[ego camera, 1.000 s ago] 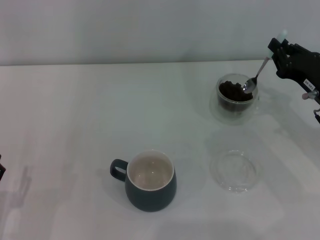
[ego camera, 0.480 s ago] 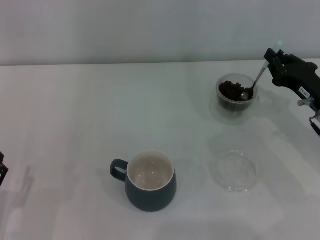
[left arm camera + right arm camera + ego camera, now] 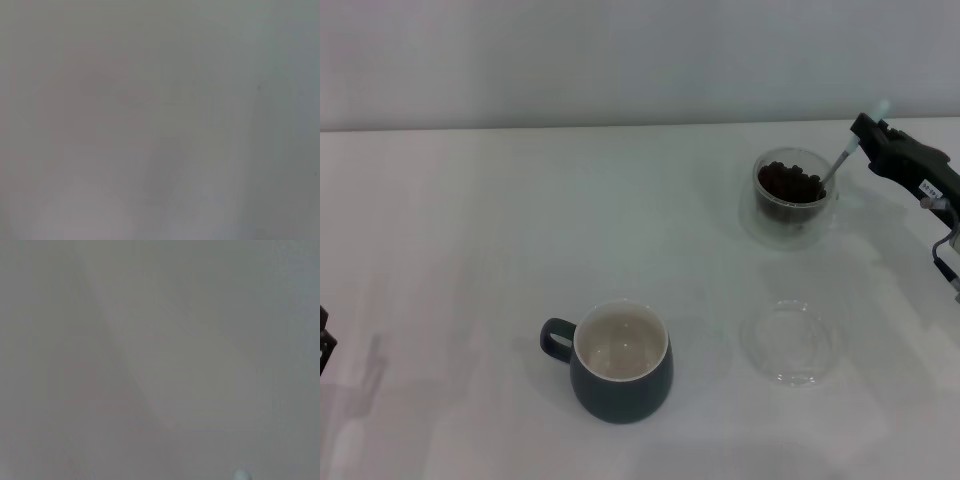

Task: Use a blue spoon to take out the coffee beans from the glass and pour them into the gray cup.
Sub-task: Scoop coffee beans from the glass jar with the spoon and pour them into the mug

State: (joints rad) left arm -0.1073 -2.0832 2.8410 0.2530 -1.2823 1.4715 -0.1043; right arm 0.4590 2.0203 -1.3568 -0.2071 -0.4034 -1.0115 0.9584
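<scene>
The glass (image 3: 793, 198) stands at the far right of the table, holding dark coffee beans (image 3: 788, 183). The blue spoon (image 3: 840, 160) slants down into it from the right, its bowl buried among the beans and only the neck and pale handle showing. My right gripper (image 3: 865, 133) is shut on the spoon's handle, just right of the glass rim. The gray cup (image 3: 619, 362) sits near the front middle, handle to the left, its cream inside bare. My left gripper (image 3: 323, 345) is parked at the left edge. Both wrist views show only blank grey surface.
A flat clear glass dish (image 3: 788, 343) lies on the white table (image 3: 470, 230) in front of the glass and to the right of the gray cup. A pale wall runs behind the table's far edge.
The right gripper has lowered and tipped the spoon. Its bowl, at the glass rim a second ago, is now sunk under the beans. The left arm stays put.
</scene>
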